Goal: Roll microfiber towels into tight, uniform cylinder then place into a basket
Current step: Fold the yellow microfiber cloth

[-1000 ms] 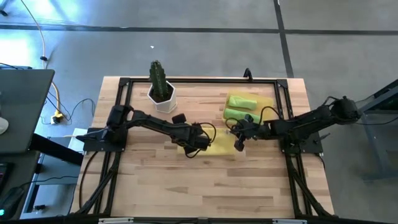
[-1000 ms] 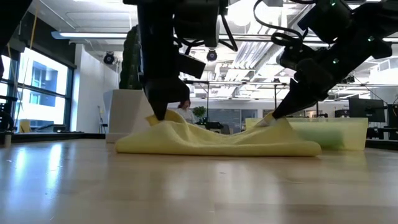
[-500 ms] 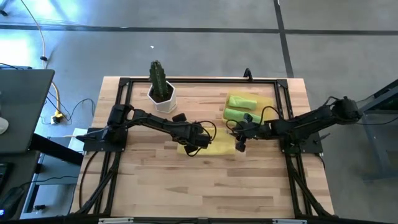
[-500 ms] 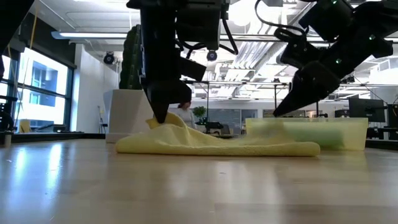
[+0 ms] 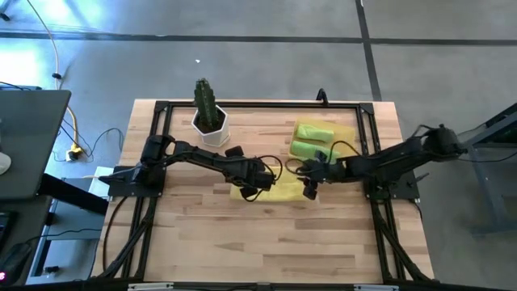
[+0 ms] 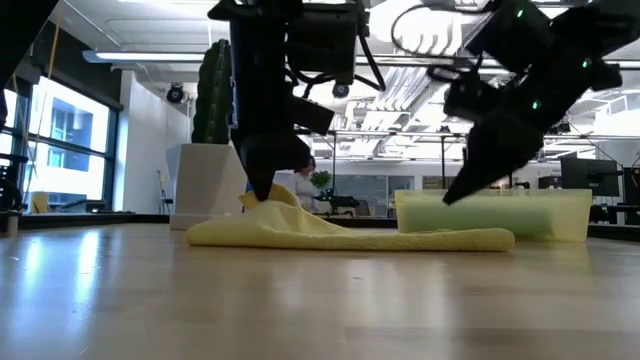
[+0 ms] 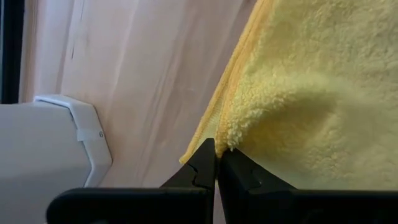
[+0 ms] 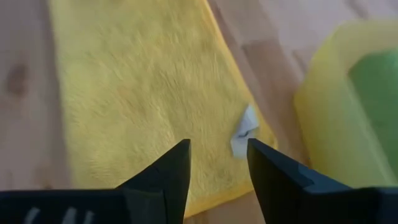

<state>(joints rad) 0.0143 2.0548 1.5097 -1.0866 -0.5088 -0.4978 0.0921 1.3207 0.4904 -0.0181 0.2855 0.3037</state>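
Yellow towel (image 5: 279, 191) lies flat mid-frame beside basket (image 5: 349, 129) holding two green rolls, left gripper (image 5: 252, 191) clamped on its left edge, right gripper (image 5: 308, 191) apart above right edge; one-sided pull may skew the roll.

Bright even overhead light, window glare at left — soft shadows, blurred near tabletop

bright yellow towel (image 5: 279, 191), two lime green towels (image 5: 311, 139), translucent yellow basket (image 6: 575, 212), white pot (image 5: 210, 128), green cactus (image 5: 203, 99)
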